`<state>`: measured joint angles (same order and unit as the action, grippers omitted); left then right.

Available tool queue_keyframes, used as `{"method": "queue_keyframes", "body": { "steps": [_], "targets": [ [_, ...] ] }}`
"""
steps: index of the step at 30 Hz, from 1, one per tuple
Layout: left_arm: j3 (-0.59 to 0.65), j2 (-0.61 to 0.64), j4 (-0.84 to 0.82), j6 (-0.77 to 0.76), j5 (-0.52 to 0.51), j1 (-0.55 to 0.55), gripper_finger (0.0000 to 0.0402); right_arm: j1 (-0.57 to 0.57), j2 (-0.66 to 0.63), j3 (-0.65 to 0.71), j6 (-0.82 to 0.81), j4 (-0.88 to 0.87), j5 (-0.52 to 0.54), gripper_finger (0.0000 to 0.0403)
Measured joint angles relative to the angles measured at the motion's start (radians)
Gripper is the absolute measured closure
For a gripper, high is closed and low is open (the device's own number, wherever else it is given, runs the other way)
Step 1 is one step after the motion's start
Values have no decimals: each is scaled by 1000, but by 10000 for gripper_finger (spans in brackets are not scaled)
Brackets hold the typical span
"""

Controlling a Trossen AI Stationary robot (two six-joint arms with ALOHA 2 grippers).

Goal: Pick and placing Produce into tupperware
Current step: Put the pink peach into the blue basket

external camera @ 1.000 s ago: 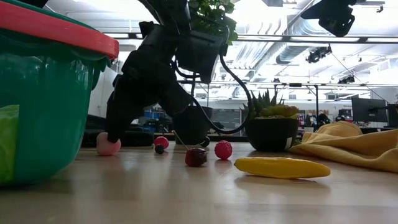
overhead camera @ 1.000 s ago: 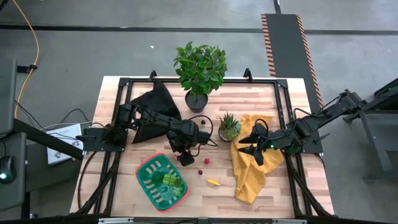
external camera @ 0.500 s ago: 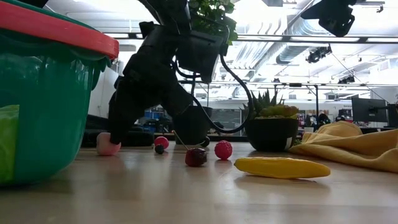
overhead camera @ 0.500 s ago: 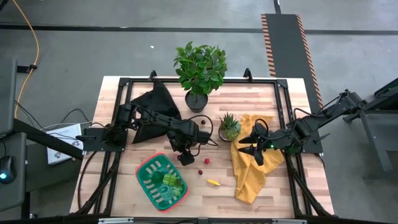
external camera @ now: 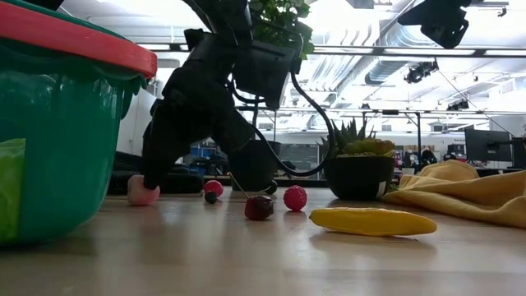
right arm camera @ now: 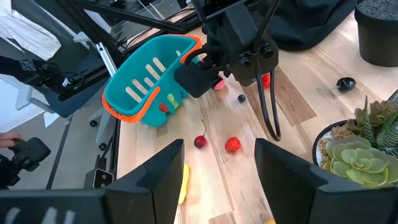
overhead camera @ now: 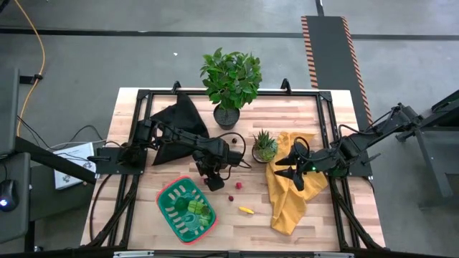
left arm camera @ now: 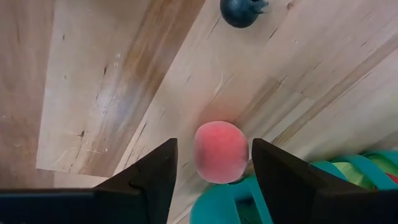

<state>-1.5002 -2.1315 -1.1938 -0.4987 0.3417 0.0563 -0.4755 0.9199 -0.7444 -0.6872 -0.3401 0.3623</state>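
A pink peach [left arm camera: 221, 151] lies on the table against the far rim of the green, red-rimmed tupperware [overhead camera: 163, 195]. My left gripper [left arm camera: 214, 144] is open, with one finger on either side of the peach; it also shows in the low view [external camera: 156, 168]. Green produce [overhead camera: 197, 208] lies inside the tupperware. A strawberry [overhead camera: 237, 185], a dark cherry [overhead camera: 231, 196], a yellow piece [overhead camera: 246, 211] and a small dark berry [left arm camera: 241, 9] lie loose on the wood. My right gripper [right arm camera: 217, 180] hangs open above the yellow cloth, holding nothing. My left gripper comes at the peach from above, slanting down. One finger [left arm camera: 273, 168] stands close against the peach's side [left arm camera: 246, 152]; whether it touches, I cannot tell. A gap shows at the other finger. The peach rests on the table.
A leafy potted plant [overhead camera: 231, 82] and a black cloth [overhead camera: 176, 122] sit at the far side. A small spiky plant [overhead camera: 264, 145] stands mid-table beside the yellow cloth [overhead camera: 290, 197]. Bare wood lies between the tupperware and the cloth.
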Motion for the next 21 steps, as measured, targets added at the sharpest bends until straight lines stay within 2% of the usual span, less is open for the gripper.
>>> {"method": "queue_keyframes", "body": {
  "steps": [21],
  "targets": [
    [0,0,0,0,9,0,291,0,0,0,8,-1,-3,215]
  ]
}}
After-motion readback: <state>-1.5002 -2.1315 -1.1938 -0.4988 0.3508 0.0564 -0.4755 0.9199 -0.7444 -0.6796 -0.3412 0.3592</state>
